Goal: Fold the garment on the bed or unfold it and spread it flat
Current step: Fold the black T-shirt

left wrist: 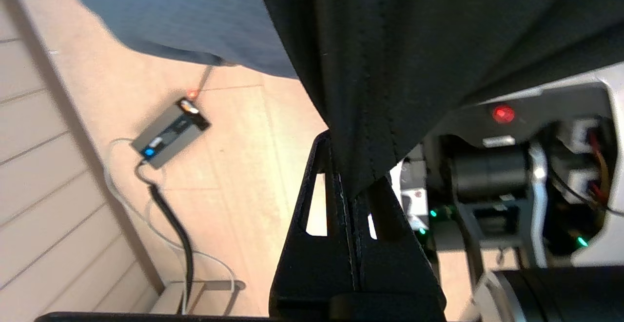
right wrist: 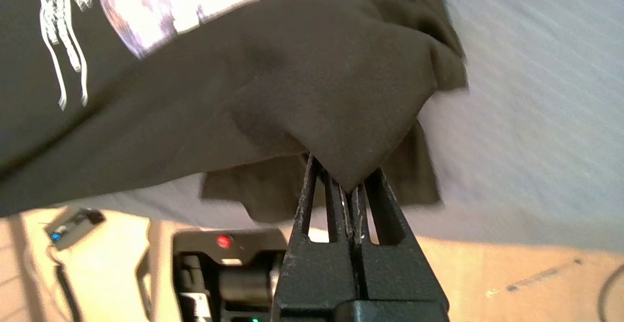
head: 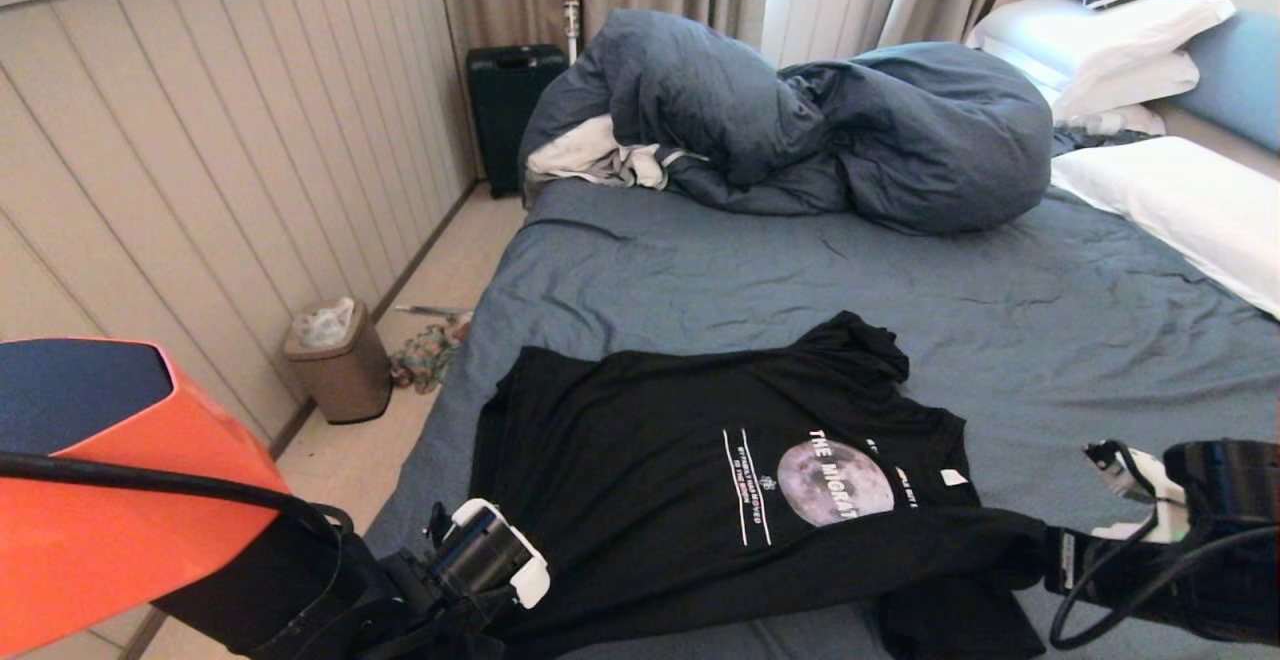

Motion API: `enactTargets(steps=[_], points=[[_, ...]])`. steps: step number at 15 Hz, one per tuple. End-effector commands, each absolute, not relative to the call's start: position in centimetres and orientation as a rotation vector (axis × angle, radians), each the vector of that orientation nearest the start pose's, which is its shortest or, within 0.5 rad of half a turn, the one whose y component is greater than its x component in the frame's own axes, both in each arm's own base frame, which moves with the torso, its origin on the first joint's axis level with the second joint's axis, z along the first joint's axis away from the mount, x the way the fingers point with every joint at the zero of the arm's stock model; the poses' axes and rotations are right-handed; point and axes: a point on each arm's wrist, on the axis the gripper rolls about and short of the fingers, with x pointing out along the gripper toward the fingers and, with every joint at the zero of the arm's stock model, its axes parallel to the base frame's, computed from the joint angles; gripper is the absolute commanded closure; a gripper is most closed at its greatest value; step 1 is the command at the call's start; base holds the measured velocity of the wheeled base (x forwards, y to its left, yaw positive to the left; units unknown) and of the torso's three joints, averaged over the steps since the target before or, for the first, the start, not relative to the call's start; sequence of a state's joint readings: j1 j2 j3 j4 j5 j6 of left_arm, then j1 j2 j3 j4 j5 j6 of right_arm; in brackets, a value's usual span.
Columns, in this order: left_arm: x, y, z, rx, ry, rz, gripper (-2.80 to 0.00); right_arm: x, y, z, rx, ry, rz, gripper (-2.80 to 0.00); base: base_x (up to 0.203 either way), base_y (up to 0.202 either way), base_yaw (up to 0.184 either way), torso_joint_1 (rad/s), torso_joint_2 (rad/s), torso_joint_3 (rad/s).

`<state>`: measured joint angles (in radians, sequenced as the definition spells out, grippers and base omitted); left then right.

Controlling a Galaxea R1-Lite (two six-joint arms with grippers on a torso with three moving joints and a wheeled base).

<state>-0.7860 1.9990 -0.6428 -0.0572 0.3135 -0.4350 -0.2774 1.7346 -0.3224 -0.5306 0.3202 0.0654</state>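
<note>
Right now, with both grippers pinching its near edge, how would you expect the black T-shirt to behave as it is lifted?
The T-shirt looks floppy: it drapes between the left gripper and right gripper. Probably light. Its folded-under sleeve may drag along the bed.

A large orange shell (head: 110, 480) with a dark blue top panel is seen at the robot's left side, crossed by a thick black cable (head: 150, 485). The left arm (head: 380, 590) is black, with a black cylinder capped in white near the wrist. The right arm (head: 1170, 550) is black too, with a white part and looped black cables. Each pincer, the left pincer (left wrist: 358, 190) and the right pincer (right wrist: 348, 192), is built of black slotted fingers; scuffed edges are shown on the right one.
</note>
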Motion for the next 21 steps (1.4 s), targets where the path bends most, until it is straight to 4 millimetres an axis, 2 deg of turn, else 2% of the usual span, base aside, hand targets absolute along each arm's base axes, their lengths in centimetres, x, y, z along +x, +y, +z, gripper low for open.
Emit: enactTargets(steps=[1, 6, 9, 11, 13, 15, 19, 21], points=[[19.1, -18.2, 2.2, 0.292, 1.157, -0.166, 0.00, 19.5, -5.4, 6.3, 0.314, 0.821, -0.003, 0.00, 0.000, 0.000, 0.000, 0.000, 0.00, 0.000], [19.8, -17.4, 2.4, 0.264, 1.171, -0.175, 0.00, 16.6, -5.6, 6.1, 0.251, 0.832, -0.017, 0.00, 0.000, 0.000, 0.000, 0.000, 0.00, 0.000], [21.3, -15.7, 4.5, 0.169, 1.144, -0.209, 0.00, 17.1, -5.6, 7.1, 0.241, 0.809, -0.012, 0.00, 0.000, 0.000, 0.000, 0.000, 0.00, 0.000], [23.2, -14.7, 5.7, 0.115, 1.109, -0.207, 0.00, 18.6, -6.2, 8.3, 0.246, 0.810, -0.012, 0.00, 0.000, 0.000, 0.000, 0.000, 0.00, 0.000], [24.8, -14.7, 6.4, 0.104, 1.088, -0.208, 0.00, 20.8, -6.9, 9.7, 0.249, 0.804, -0.009, 0.00, 0.000, 0.000, 0.000, 0.000, 0.00, 0.000], [26.2, -15.2, 6.8, 0.086, 1.107, -0.228, 0.00, 23.2, -7.6, 9.0, 0.264, 0.845, -0.005, 0.00, 0.000, 0.000, 0.000, 0.000, 0.00, 0.000], [30.1, -15.7, 5.1, 0.088, 1.168, -0.223, 0.00, 27.6, -8.3, 6.5, 0.282, 0.912, 0.011, 0.00, 0.000, 0.000, 0.000, 0.000, 0.00, 0.000], [31.9, -15.3, 4.0, 0.080, 1.185, -0.195, 0.00, 29.2, -7.9, 5.3, 0.259, 0.942, -0.001, 0.00, 0.000, 0.000, 0.000, 0.000, 0.00, 0.000]])
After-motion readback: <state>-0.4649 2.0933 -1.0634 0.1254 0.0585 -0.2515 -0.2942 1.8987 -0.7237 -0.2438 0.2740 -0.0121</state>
